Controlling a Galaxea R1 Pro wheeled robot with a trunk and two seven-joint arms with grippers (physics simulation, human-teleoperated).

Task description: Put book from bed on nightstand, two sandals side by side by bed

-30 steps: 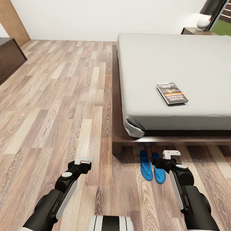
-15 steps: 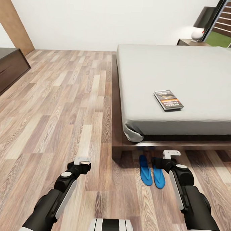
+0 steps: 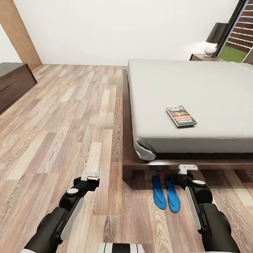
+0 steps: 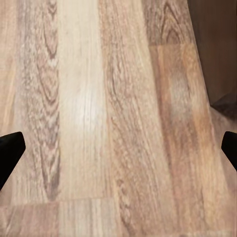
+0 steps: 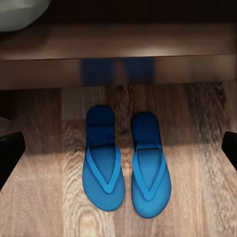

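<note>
I am looking across a light-brown plank floor that runs to a white wall. The bed fills the right side, its grey mattress on a dark wood platform, and the book lies flat on the mattress near the foot edge. Beyond the bed's far corner I see a nightstand with a lamp on it, beside a dark-framed window. A dark wood bench sits at the left. The two sandals lie side by side on the floor, just beside the platform. My left gripper hangs over bare planks with its fingers spread wide; my right gripper hovers above the sandals, also spread and empty.
</note>
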